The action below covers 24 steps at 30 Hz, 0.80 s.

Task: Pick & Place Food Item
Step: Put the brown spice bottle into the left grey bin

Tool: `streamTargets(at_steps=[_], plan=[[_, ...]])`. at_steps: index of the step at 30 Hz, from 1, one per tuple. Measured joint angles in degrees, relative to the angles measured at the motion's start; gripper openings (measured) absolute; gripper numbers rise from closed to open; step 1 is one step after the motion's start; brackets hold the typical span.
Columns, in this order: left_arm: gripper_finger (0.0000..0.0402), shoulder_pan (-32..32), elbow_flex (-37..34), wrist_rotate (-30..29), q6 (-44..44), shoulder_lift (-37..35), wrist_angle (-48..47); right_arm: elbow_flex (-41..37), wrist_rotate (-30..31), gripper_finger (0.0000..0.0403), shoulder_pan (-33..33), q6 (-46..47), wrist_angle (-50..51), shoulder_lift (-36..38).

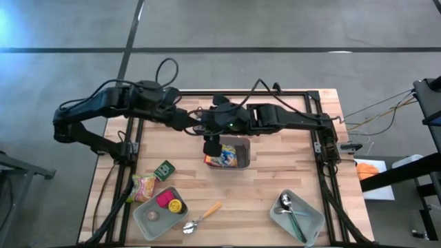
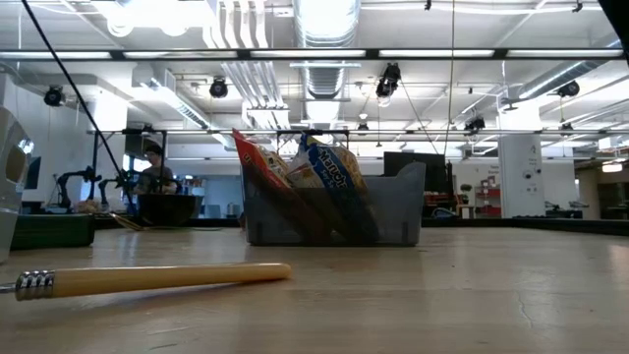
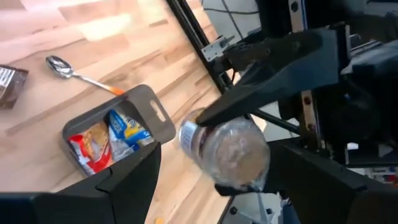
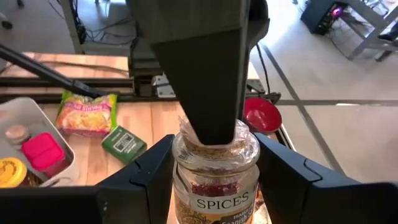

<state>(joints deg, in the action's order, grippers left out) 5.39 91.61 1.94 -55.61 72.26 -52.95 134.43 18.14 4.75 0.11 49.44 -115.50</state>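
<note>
Item: spice jar (image 4: 216,180), held aloft over mid-table, high up and off to one side of the grey bin (image 1: 242,156) of snack packets. Right gripper (image 4: 214,165): fingers half-closed on the jar. Left gripper (image 3: 205,171): fingers wide, flanking the same jar, apparently untouching. Step: likely handover. Next: left closes, right lets go.
</note>
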Motion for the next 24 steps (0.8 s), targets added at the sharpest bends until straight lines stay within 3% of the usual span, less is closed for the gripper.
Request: streamTargets(at_steps=[19, 24], plan=[[0.0314, 0.09, -0.02, 1.68, -0.13, 5.49, 0.42, -0.23, 0.46, 0.0182, 0.0, 0.32, 1.9, -0.33], [0.026, 0.35, -0.02, 2.15, 0.18, 5.56, 0.42, -0.76, 0.01, 0.0182, 0.0, 0.91, 1.81, -0.33]])
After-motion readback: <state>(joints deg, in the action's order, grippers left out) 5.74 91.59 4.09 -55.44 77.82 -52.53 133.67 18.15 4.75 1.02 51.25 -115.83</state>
